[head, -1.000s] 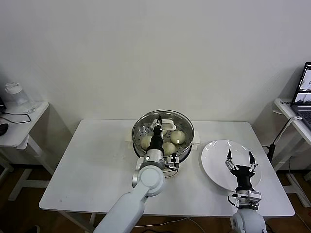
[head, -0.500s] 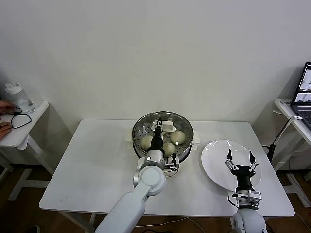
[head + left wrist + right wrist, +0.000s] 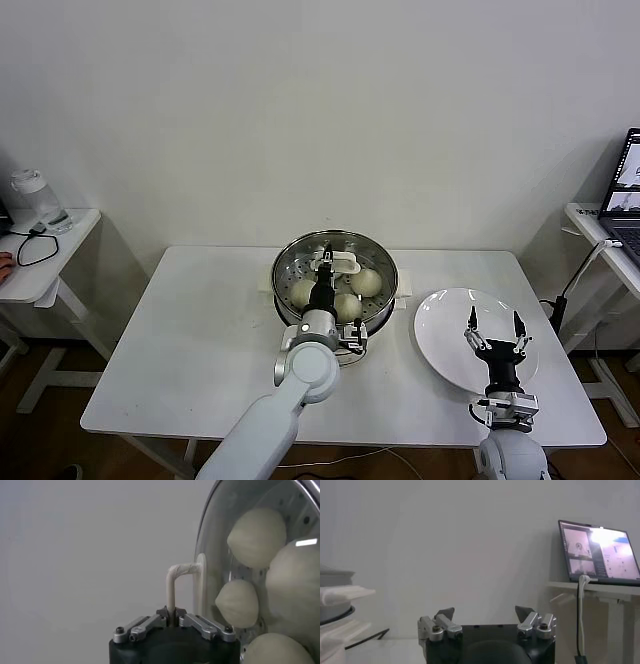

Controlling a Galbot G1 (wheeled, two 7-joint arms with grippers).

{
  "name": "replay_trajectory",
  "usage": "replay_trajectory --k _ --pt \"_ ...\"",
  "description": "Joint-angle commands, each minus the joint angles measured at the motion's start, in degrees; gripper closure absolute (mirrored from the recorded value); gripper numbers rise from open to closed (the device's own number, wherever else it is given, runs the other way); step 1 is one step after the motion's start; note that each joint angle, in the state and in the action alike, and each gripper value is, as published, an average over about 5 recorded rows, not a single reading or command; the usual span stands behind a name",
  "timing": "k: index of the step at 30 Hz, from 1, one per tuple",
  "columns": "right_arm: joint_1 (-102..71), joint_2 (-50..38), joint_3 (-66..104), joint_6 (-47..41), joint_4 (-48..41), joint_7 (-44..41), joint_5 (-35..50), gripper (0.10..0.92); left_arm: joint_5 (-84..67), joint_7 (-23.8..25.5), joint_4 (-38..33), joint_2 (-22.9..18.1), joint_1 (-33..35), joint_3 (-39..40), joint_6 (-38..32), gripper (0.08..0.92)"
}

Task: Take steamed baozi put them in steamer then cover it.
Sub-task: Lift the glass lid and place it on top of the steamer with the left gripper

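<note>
The steamer [image 3: 285, 268] stands at the table's middle back with the clear glass cover [image 3: 375, 255] lying over it. My left gripper [image 3: 324, 270] is shut on the cover's white handle [image 3: 340, 262]. In the left wrist view the jaws pinch the handle's thin loop [image 3: 172, 587] at the gripper [image 3: 171, 616]. Several steamed baozi [image 3: 257, 537] show through the glass [image 3: 210, 555]; three of them appear in the head view [image 3: 365, 282]. My right gripper [image 3: 493, 328] hangs open and empty over the white plate [image 3: 445, 320], also in the right wrist view [image 3: 485, 614].
The white table [image 3: 200, 320] has bare room to the left of the steamer and along the front. A side table with a bottle [image 3: 30, 200] stands far left. A laptop [image 3: 628, 190] sits on a stand far right, also in the right wrist view [image 3: 600, 555].
The cover has sunk slightly onto the steamer with my left gripper still holding its handle. The right arm has not moved.
</note>
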Motion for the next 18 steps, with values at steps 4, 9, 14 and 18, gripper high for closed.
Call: replay_trajectory --k 4,9,14,18 --pt "0.0 0.0 0.0 0.0 0.1 0.0 0.0 0.203 0.2 0.0 0.3 -0.4 0.2 -0.8 -0.6 0.808" --pt "0.0 0.0 -0.1 0.0 0.1 0.0 0.0 0.203 0.1 -0.2 -0.6 -0.2 0.6 -1.0 -0.8 0.757" --pt "0.1 0.1 -0.1 0.0 0.1 0.0 -0.1 0.203 -0.8 -0.4 -4.5 1.1 1.9 -0.6 -0.5 0.622" --pt "0.1 0.2 -0.1 0.0 0.3 0.0 -0.4 0.203 -3.2 -0.4 -9.7 3.6 3.5 0.2 -0.1 0.501"
